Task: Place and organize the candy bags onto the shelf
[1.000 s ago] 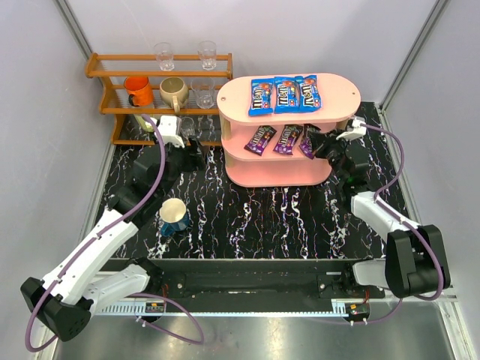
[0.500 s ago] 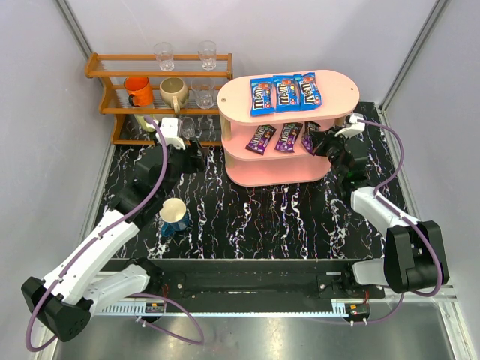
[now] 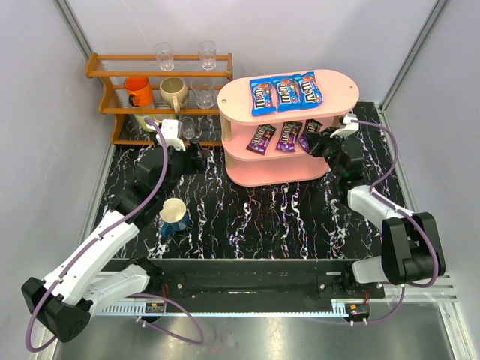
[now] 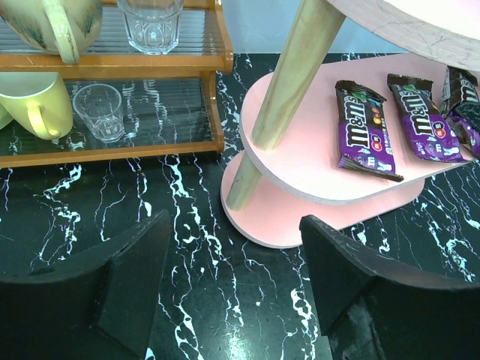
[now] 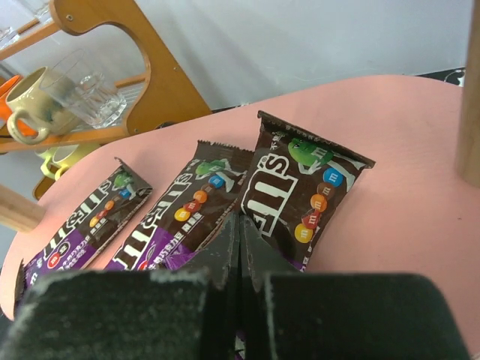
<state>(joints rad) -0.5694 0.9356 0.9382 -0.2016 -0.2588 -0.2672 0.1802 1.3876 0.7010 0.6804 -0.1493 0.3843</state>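
Note:
The pale pink shelf (image 3: pixel 341 96) stands at the back right. Three blue candy bags (image 3: pixel 286 92) lie side by side on its top board. Three purple-brown candy bags (image 3: pixel 288 137) lie in a row on the middle board, also in the left wrist view (image 4: pixel 365 127). My right gripper (image 3: pixel 320 142) is shut, its tips (image 5: pixel 240 225) pinching the near end of the right bag (image 5: pixel 307 187), which is tilted up. My left gripper (image 3: pixel 196 157) is open and empty above the table, left of the shelf (image 4: pixel 300 217).
An orange-brown wooden rack (image 3: pixel 105 111) with mugs and glasses stands at the back left, close to my left gripper. A blue mug (image 3: pixel 174 216) sits on the black marbled table near the left arm. A wooden shelf post (image 4: pixel 289 82) is ahead of the left gripper.
My right gripper has moved further in over the middle board, and the right purple-brown bag has shifted back and straightened towards the others. The left arm has not moved.

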